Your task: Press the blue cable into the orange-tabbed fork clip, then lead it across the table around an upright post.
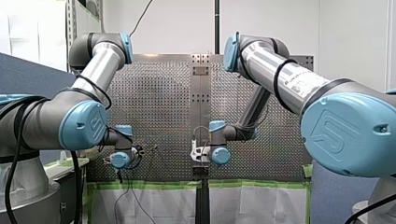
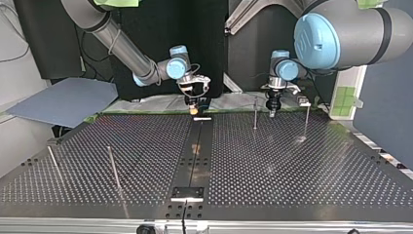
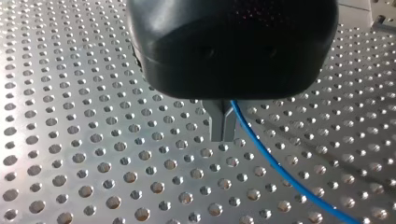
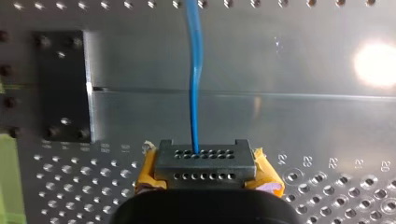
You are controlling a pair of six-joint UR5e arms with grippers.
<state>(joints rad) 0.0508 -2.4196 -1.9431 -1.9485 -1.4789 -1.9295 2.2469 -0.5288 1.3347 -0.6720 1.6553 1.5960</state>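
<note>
Perforated metal tabletop (image 2: pixel 292 161) is carrying thin upright posts (image 2: pixel 254 113). My L gripper (image 3: pixel 223 128) is hanging close over it, metal jaws pinching shut on the blue cable (image 4: pixel 194 46), which is trailing off across the holes. My R gripper (image 4: pixel 205 167), jaws wide apart, is clamping a grey holed block (image 4: pixel 205 158) btw yellow pads (image 4: pixel 149 173), w/ the cable sitting in one top hole.
</note>
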